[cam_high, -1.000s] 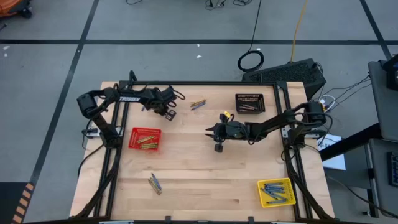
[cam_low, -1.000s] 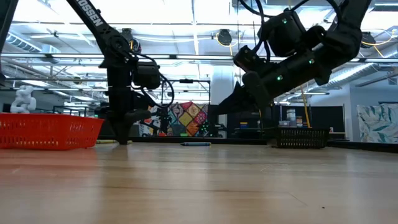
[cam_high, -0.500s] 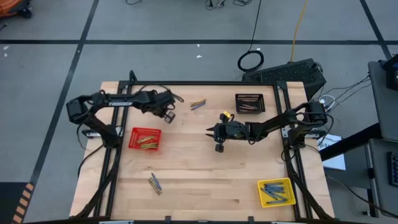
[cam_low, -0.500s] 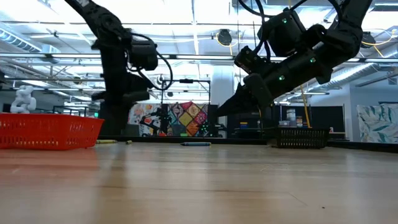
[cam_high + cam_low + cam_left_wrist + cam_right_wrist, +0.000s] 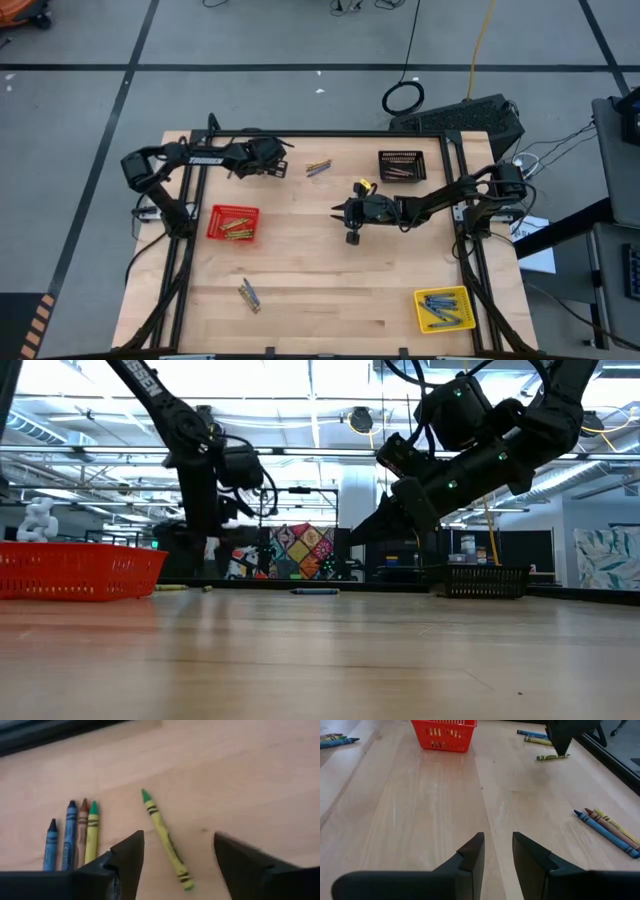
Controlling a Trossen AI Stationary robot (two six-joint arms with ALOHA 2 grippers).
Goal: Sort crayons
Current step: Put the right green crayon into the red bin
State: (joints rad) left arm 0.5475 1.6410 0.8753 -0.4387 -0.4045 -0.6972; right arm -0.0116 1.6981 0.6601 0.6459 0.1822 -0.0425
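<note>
The left gripper [image 5: 175, 855] hangs at the table's [image 5: 320, 270] eleven o'clock edge, fingers spread wide and empty, a green-tipped yellow crayon [image 5: 165, 839] lying loose on the wood between them. Four more crayons [image 5: 72, 837] lie side by side nearby (blue, blue, brown, yellow-green). The right gripper [image 5: 340, 212] waits mid-table, fingers narrowly parted, grasping nothing. The red basket [image 5: 233, 223] sits at nine o'clock.

I see a wooden surface [image 5: 330, 270] with three little mesh baskets on it. The red basket [image 5: 233, 224] sits by my left side, the black basket [image 5: 401, 166] at the far edge, the yellow basket [image 5: 444, 309] in the near right corner. A black cable loop [image 5: 403, 98] lies on the grey floor [image 5: 250, 40].
</note>
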